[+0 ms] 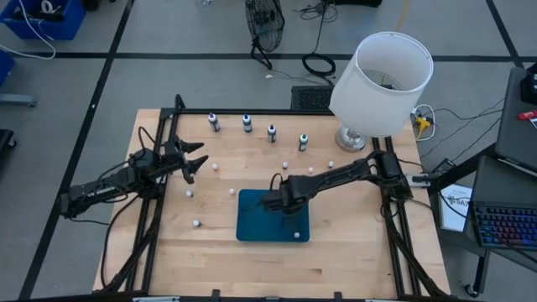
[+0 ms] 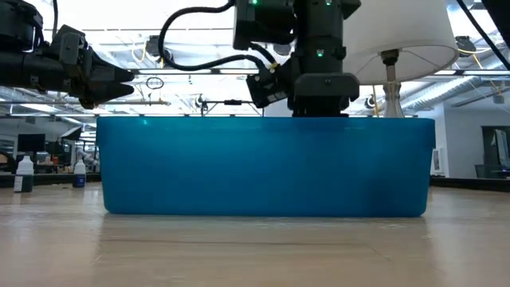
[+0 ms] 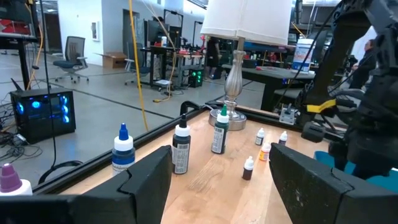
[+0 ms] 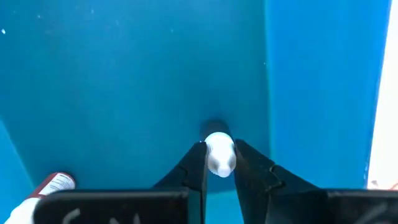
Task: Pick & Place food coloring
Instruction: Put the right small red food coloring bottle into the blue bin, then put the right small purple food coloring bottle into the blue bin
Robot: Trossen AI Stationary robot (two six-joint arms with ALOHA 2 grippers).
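Right now right gripper (image 4: 219, 163) was down inside blue tub (image 1: 252, 226) on bench (image 1: 352, 252), jaws pinching white cap of tiny food coloring bottle (image 4: 219, 152). Bottle looked light, hard, smooth, easy to tip. Best hold seemed at cap or neck. More small bottles (image 1: 195, 223) lay on bench. Left gripper (image 1: 195, 162) waited near left edge, jaws spread, holding nothing.

A teal-blue bin (image 1: 252, 228) is shown on pale wood table (image 1: 352, 252); a white-capped bottle (image 4: 219, 154) is seen between black fingers (image 4: 189, 168); white lampshade (image 1: 382, 84).
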